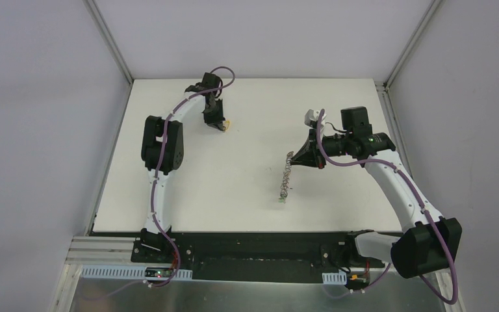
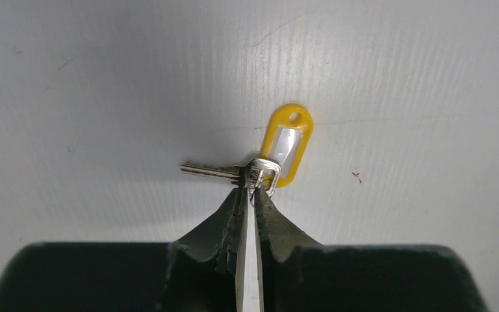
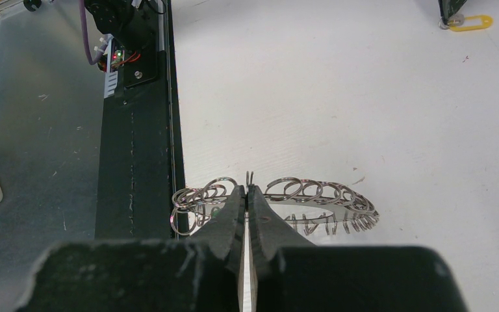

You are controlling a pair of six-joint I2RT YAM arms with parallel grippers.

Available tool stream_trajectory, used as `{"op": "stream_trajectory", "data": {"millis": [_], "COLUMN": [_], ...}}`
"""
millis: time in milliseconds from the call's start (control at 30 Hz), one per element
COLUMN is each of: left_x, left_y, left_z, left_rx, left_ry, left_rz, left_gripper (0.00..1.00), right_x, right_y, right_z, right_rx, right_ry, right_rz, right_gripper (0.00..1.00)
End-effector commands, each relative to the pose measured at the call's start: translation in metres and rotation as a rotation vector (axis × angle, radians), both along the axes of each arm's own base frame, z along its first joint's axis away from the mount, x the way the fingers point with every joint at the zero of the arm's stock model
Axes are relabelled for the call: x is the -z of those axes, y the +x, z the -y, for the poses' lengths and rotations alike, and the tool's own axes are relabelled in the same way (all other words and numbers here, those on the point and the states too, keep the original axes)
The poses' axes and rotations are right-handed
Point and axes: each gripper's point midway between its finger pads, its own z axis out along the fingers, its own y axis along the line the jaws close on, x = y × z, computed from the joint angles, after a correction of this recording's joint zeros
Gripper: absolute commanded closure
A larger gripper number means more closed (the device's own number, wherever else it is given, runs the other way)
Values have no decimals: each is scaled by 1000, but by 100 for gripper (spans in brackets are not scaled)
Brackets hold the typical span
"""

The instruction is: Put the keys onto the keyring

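Two things are pinched at once here. My left fingers [image 2: 230, 218] are down to a narrow slit, nipping the little wire loop [image 2: 264, 170] at the head of the yellow-tagged key [image 2: 211, 171]. That key lies flat on the bench [image 2: 104, 84] just left of centre. My right fingers [image 3: 230, 213] are clamped shut on the rim of the keyring [image 3: 328, 207], holding it up on edge right of centre, well apart from the key.

I reckon the step in hand is getting a solid grab on that key before carrying it over. The bite is right at the fingertips on thin wire, so I'd expect the key and its yellow tag [image 2: 288, 144] to swivel once they leave the bench. My plan is to squeeze fully, lift slowly and straight up, then check the left wrist view for slip before moving right. Meanwhile I'd keep the ring dead steady, so one of its silver loops stays presented for threading.
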Motion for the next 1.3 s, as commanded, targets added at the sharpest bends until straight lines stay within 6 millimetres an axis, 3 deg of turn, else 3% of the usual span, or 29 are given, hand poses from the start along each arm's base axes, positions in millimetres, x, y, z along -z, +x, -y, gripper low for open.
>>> {"op": "stream_trajectory", "data": {"millis": [0,267,567,833,1267], "left_x": [-32,-25,-29,-26,-43], "left_y": [17,9,2,-8,-7], "left_z": [9,9,10,10,-29], "left_rx": [-22,-18,-8,5,-50], "left_ry": [-64,-55,-66,-76,-6], "left_rz": [63,26,2,-36,80], "left_gripper": [92,97,77,77,73], "right_x": [-11,-11,-11,-11,-11], "right_y": [-1,-1,-1,-1,-1], "right_z": [-3,-3,-3,-2,-2], "right_rx": [-24,-23,-24,-22,-22], "right_ry": [47,47,48,48,49], "right_rz": [18,26,24,24,24], "right_gripper": [100,100,100,99,99]}}
